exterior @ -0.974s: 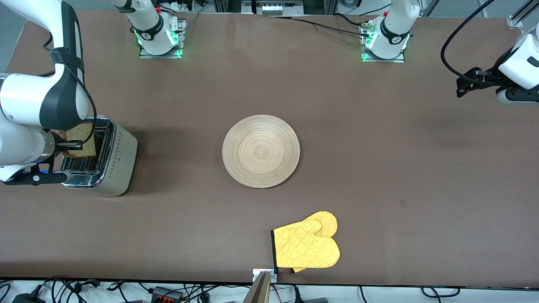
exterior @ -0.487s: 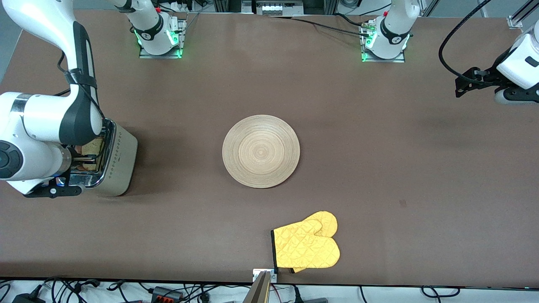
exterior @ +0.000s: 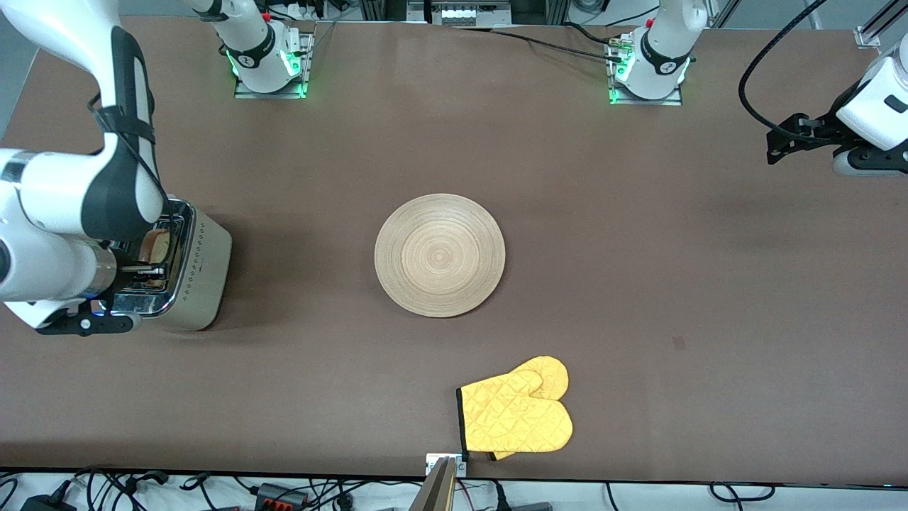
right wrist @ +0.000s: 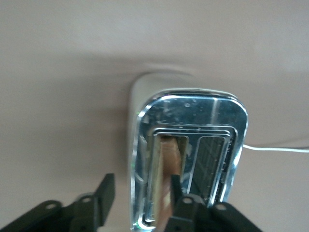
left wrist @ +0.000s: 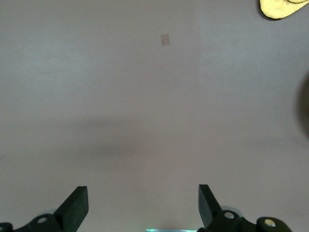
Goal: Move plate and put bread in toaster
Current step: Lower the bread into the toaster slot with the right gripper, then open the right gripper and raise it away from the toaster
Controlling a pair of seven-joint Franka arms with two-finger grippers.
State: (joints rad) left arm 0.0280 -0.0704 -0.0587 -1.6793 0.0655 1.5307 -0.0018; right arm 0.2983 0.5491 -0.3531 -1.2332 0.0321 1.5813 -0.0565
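Bread lowered into a toaster slot, right jaws parted above it

The right gripper (right wrist: 140, 198) is seen directly over the boxy beige toaster with the shiny chrome top (exterior: 191, 273), its jaws parted and straddling one slot, with nothing clamped between them. The squarish light-brown slice of bread (right wrist: 169, 174) is sunk in that slot, its long edge along the slot's length and straight below the jaws, so a vertical lift is judged enough to clear it. The left gripper (left wrist: 144, 205) is held waiting over bare table (exterior: 638, 248) at the left arm's end, jaws wide and empty. The large round light-tan wooden plate (exterior: 440, 255) lies mid-table, well apart from the toaster; a yellow quilted oven mitt (exterior: 516, 415) lies nearer the front camera.
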